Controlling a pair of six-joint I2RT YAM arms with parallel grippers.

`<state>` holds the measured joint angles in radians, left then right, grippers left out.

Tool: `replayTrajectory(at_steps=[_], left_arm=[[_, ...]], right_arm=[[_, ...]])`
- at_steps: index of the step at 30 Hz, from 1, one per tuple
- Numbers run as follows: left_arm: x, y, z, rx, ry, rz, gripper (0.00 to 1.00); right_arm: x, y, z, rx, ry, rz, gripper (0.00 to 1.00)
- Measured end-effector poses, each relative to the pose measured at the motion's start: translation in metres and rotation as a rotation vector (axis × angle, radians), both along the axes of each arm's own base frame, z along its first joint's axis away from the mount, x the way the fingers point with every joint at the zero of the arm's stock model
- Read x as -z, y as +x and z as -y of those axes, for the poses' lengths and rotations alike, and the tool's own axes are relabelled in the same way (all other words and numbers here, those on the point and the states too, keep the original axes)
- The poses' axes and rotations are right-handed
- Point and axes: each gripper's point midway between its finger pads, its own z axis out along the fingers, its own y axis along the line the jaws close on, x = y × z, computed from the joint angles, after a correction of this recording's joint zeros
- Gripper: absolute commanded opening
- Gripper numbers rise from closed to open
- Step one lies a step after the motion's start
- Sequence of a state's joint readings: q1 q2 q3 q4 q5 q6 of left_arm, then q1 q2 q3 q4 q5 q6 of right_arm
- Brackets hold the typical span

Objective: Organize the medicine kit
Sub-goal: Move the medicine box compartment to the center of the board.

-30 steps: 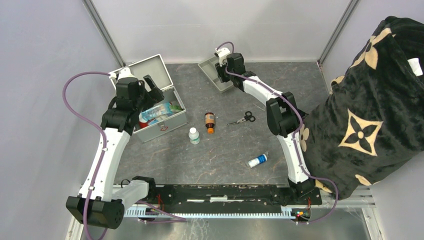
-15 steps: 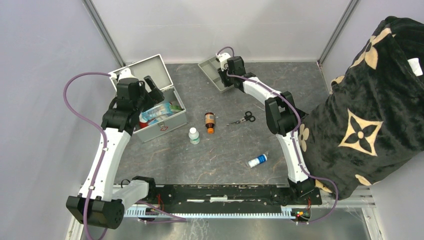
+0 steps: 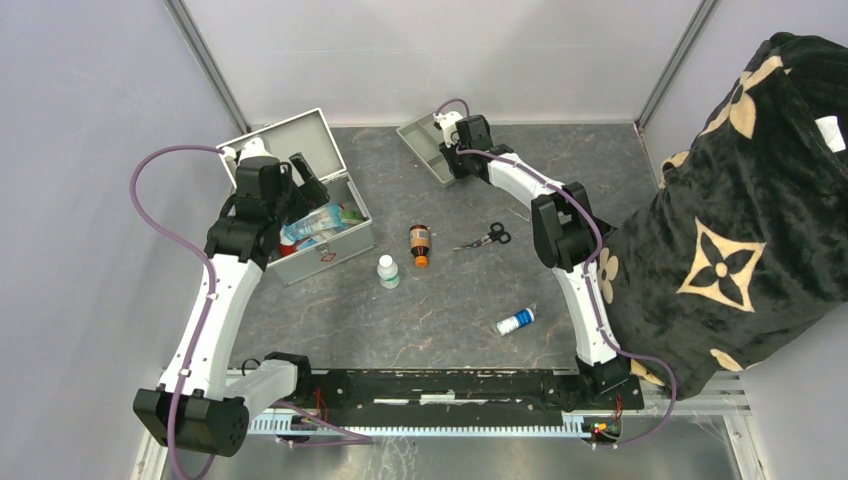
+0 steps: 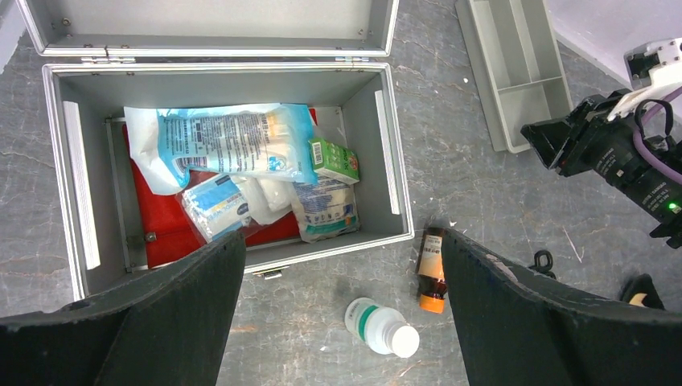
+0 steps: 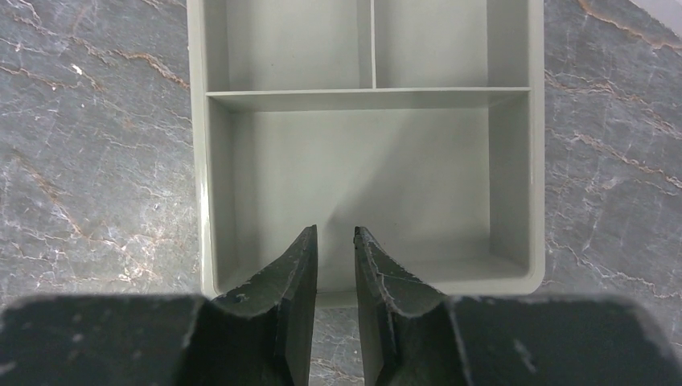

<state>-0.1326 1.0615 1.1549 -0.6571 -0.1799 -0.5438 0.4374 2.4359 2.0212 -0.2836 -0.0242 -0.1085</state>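
Note:
The medicine kit [image 3: 325,252] is a silver metal case, lid [image 3: 290,140] open, at the left; in the left wrist view its wall [image 4: 388,145] frames blue-white packets [image 4: 233,141], a green box [image 4: 334,161] and a red pouch [image 4: 161,221]. My left gripper [image 3: 308,180] hangs above the case's front edge, open wide and empty [image 4: 342,241]. My right gripper [image 3: 453,157] is at the near end of the grey divided tray [image 3: 420,135], tips over its near wall, jaws almost together and holding nothing [image 5: 335,233]. The tray [image 5: 201,161] is empty.
On the table lie a white bottle [image 3: 387,271] [image 4: 382,326], a brown bottle with orange cap [image 3: 420,244] [image 4: 432,269], scissors [image 3: 487,238] and a blue-white tube [image 3: 516,321]. A dark patterned cloth [image 3: 740,220] covers the right side. Walls stand close at the back and left.
My right gripper has shifted slightly right and nearer, along the tray's near end. The left arm has barely moved.

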Motion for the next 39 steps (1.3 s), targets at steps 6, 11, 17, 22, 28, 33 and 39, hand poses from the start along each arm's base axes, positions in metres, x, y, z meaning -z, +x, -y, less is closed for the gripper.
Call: replayTrajectory(at_steps=[6, 11, 17, 22, 28, 33, 39], left_arm=[[0.003, 0.001, 0.001, 0.002, 0.0, -0.009, 0.96], [0.004, 0.002, 0.002, 0.008, -0.003, -0.013, 0.96], [0.009, 0.004, 0.007, 0.031, -0.016, -0.024, 0.96], [0.019, 0.007, 0.017, 0.066, -0.027, -0.045, 0.96], [0.031, 0.011, 0.039, 0.137, -0.027, -0.08, 0.96], [0.039, 0.012, 0.053, 0.185, -0.011, -0.098, 0.96], [0.044, 0.013, 0.065, 0.227, 0.004, -0.108, 0.96]], right_arm=[[0.002, -0.01, 0.005, 0.0, -0.015, -0.029, 0.26], [0.004, -0.034, 0.018, 0.018, -0.038, -0.086, 0.26], [0.01, -0.089, 0.04, 0.073, -0.039, -0.182, 0.25], [0.013, -0.138, 0.048, 0.094, -0.028, -0.241, 0.25], [0.01, -0.201, 0.028, 0.032, -0.014, -0.265, 0.25], [0.009, -0.247, 0.01, -0.045, 0.015, -0.292, 0.26], [-0.014, -0.255, 0.002, -0.065, 0.067, -0.24, 0.37]])
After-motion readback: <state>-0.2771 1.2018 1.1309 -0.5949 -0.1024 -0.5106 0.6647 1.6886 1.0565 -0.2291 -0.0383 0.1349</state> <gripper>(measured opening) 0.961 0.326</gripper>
